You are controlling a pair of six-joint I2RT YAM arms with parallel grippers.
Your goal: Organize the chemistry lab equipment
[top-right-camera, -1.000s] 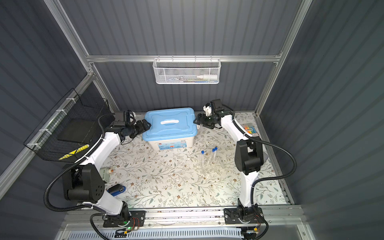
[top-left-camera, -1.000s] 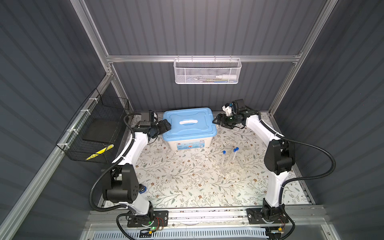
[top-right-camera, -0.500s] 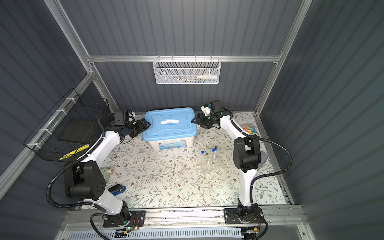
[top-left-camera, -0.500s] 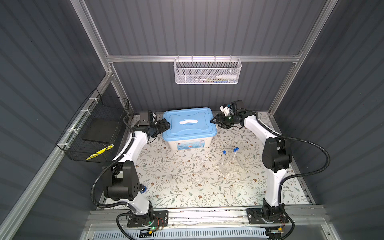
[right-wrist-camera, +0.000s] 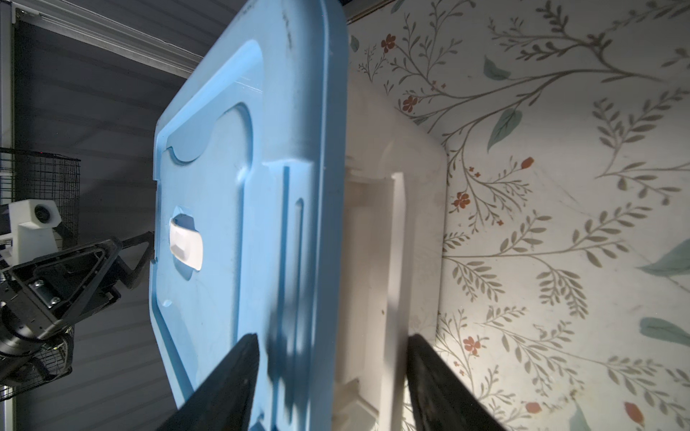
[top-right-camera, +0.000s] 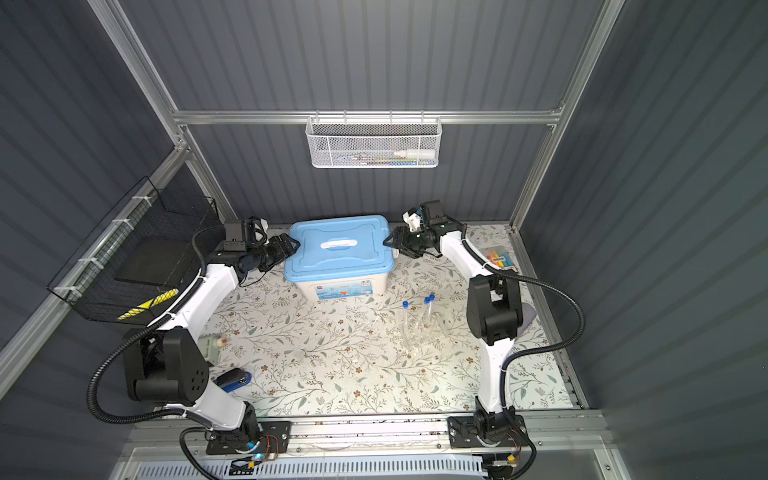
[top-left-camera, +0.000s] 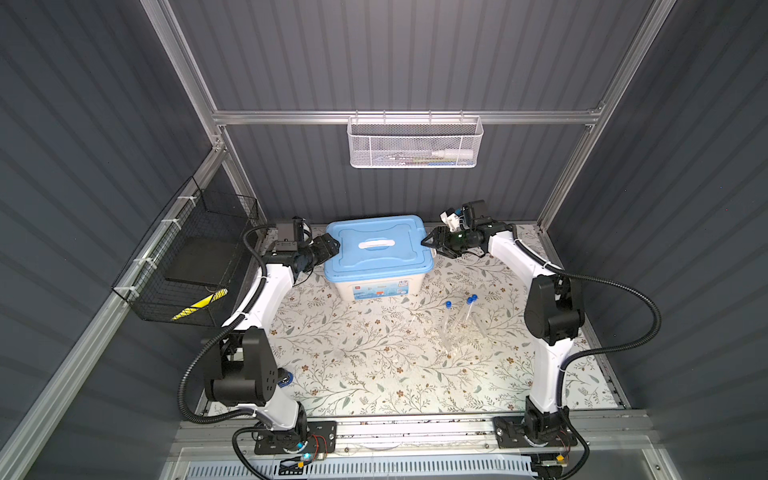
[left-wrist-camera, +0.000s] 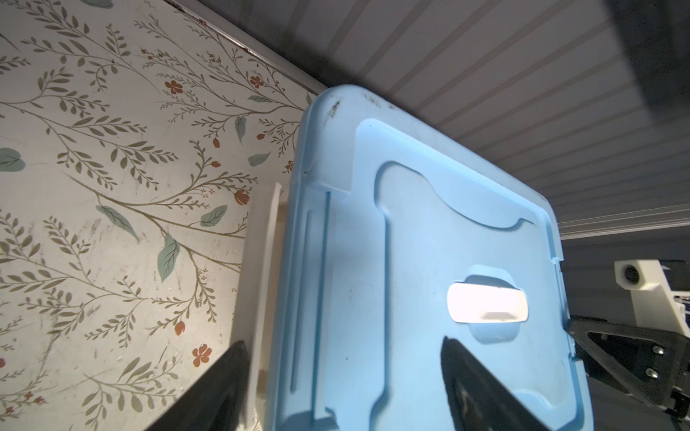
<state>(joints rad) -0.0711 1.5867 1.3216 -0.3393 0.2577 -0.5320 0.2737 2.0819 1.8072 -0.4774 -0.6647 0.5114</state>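
left gripper [top-left-camera: 336, 245]: released, jaws spread astride the left short edge of the blue lid [top-left-camera: 357, 266]. In the wrist view one finger [left-wrist-camera: 478, 392] sat over the lid top and the other beside the white box [top-left-camera: 374, 287] wall, with a gap showing.
right gripper [top-left-camera: 424, 242]: jaws apart around the lid's right edge and the box's handle lip. Fingers [right-wrist-camera: 227, 395] were close to both. Could not tell if they were pressing or clear.
lid: on the box, flat, with its white handle [top-left-camera: 376, 245] at the middle.
box: upper centre of both top views, on the floral mat [top-left-camera: 353, 357], against the back wall.
test tubes [top-left-camera: 457, 313]: blue-capped and clear, leaning in the clear rack [top-left-camera: 463, 332]. They sat right of centre, below the box and well apart from both grippers.
markers [top-right-camera: 498, 258]: right edge of the mat, behind the right arm.
white mesh basket [top-left-camera: 415, 143]: on the back rail, top centre.
black wire basket [top-left-camera: 187, 266]: on the left wall.
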